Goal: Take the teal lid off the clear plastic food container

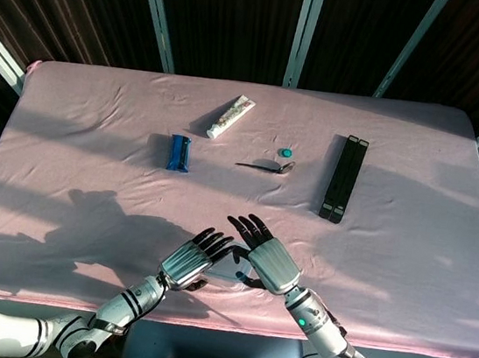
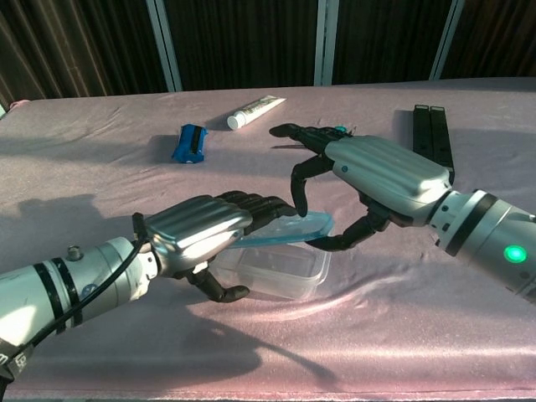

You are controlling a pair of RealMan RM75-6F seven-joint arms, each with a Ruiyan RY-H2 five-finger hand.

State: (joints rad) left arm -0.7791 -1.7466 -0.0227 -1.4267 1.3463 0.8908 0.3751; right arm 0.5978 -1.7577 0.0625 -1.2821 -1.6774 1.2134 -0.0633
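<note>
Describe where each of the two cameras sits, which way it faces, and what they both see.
Head view: high above the near table edge, looking steeply down on the pink table; both forearms show.
Chest view: low at the near edge, facing across; left robot hand and right robot hand loom close.
Shared: teal lid, container, toothpaste tube.

Robot test bench, likely lab: table (image 1: 63, 173) under wrinkled pink cloth, dark vertical panels with metal frame bars (image 1: 160, 14) behind, staged oddments spread out: toothpaste tube (image 1: 231, 116), blue pack (image 1: 178, 152), black bars (image 1: 344, 177).
</note>
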